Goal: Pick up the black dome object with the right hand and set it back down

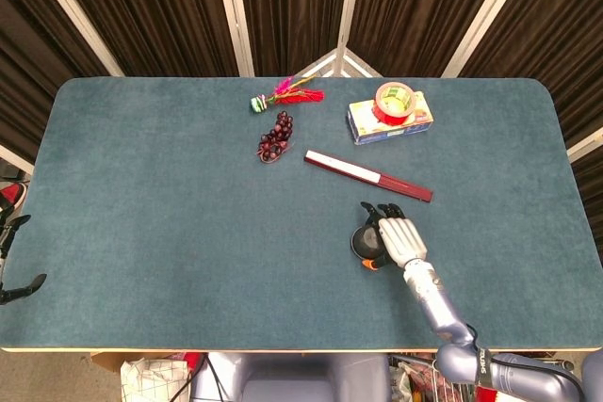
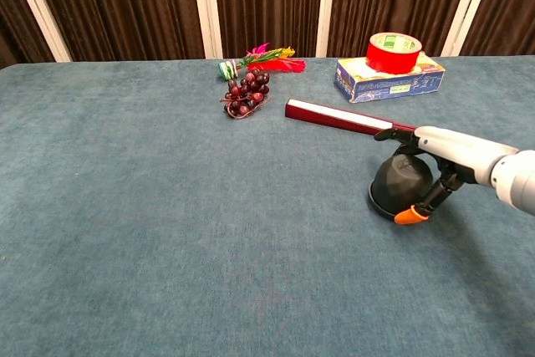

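The black dome (image 1: 363, 241) (image 2: 399, 182) sits on the blue table (image 1: 170, 214), right of centre toward the front. My right hand (image 1: 398, 235) (image 2: 456, 150) lies over its right side. The fingers (image 2: 394, 132) reach over the dome's top, and the orange-tipped thumb (image 2: 407, 216) is at its near base edge. The fingers and thumb are around the dome, which rests on the table. At the left edge of the head view, over the table's edge, dark fingers (image 1: 17, 287) of my left hand show; the rest of that hand is out of frame.
A long red and white closed fan (image 1: 367, 175) (image 2: 347, 116) lies just behind the dome. Further back stand a box (image 1: 389, 122) with a red tape roll (image 1: 394, 101) on it, a bunch of dark grapes (image 1: 276, 136) and a feathered shuttlecock (image 1: 287, 95).
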Robot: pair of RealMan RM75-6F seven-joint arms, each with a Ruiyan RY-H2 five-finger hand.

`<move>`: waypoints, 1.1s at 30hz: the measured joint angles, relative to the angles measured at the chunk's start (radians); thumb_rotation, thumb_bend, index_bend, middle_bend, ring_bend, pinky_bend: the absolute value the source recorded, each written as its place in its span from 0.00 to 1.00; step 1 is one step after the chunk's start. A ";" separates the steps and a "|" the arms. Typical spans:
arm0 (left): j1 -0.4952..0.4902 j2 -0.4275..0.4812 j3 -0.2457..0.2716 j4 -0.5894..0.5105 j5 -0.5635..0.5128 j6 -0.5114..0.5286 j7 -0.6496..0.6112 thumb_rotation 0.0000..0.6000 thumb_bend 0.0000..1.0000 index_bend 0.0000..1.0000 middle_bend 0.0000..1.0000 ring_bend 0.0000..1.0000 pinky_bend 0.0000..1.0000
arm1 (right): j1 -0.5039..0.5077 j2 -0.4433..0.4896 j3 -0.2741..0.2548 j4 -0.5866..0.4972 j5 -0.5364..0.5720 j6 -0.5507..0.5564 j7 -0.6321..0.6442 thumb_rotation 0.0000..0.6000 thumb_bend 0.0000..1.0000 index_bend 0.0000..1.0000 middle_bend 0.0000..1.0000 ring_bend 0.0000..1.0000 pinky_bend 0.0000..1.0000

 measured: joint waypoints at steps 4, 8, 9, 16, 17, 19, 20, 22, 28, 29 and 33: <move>0.000 -0.001 0.000 -0.001 -0.001 0.000 0.003 1.00 0.31 0.14 0.00 0.00 0.09 | 0.001 -0.003 -0.002 0.006 -0.015 0.007 0.012 1.00 0.12 0.07 0.41 0.16 0.00; 0.000 0.000 0.000 0.000 -0.003 -0.001 0.004 1.00 0.31 0.14 0.00 0.00 0.09 | -0.003 0.001 -0.009 0.007 -0.044 0.021 0.032 1.00 0.12 0.08 0.42 0.17 0.00; -0.001 -0.001 0.000 -0.001 -0.002 -0.001 0.004 1.00 0.31 0.14 0.00 0.00 0.09 | -0.005 0.004 -0.011 0.005 -0.055 0.025 0.042 1.00 0.12 0.08 0.42 0.18 0.00; 0.000 0.000 0.002 -0.003 0.001 0.000 0.005 1.00 0.31 0.14 0.00 0.00 0.09 | -0.009 0.038 -0.013 -0.035 -0.097 0.047 0.071 1.00 0.12 0.09 0.44 0.19 0.00; 0.000 0.000 0.002 -0.003 0.001 0.000 0.005 1.00 0.31 0.14 0.00 0.00 0.09 | -0.009 0.044 -0.012 -0.043 -0.099 0.049 0.072 1.00 0.12 0.09 0.44 0.19 0.00; 0.001 0.000 0.003 -0.003 0.000 0.000 0.006 1.00 0.31 0.14 0.00 0.00 0.09 | -0.011 0.055 -0.009 -0.061 -0.097 0.052 0.075 1.00 0.12 0.09 0.44 0.19 0.00; 0.001 0.001 0.003 -0.004 0.000 0.000 0.006 1.00 0.31 0.14 0.00 0.00 0.09 | -0.011 0.060 -0.010 -0.066 -0.093 0.051 0.073 1.00 0.12 0.09 0.44 0.19 0.00; 0.000 0.001 0.003 -0.004 0.000 -0.001 0.006 1.00 0.31 0.14 0.00 0.00 0.09 | -0.009 0.067 -0.014 -0.072 -0.082 0.042 0.063 1.00 0.12 0.09 0.44 0.19 0.00; 0.001 0.002 0.002 -0.004 0.000 0.001 0.002 1.00 0.31 0.14 0.00 0.00 0.09 | -0.004 0.070 -0.021 -0.071 -0.072 0.033 0.048 1.00 0.12 0.12 0.47 0.22 0.00; 0.001 0.002 0.002 -0.003 -0.001 0.000 0.002 1.00 0.31 0.14 0.00 0.00 0.09 | -0.004 0.071 -0.018 -0.073 -0.075 0.035 0.058 1.00 0.12 0.12 0.47 0.22 0.00; 0.000 0.002 0.001 -0.002 -0.003 -0.001 0.001 1.00 0.31 0.14 0.00 0.00 0.09 | -0.006 0.082 0.002 -0.095 -0.091 0.032 0.155 1.00 0.12 0.12 0.47 0.22 0.00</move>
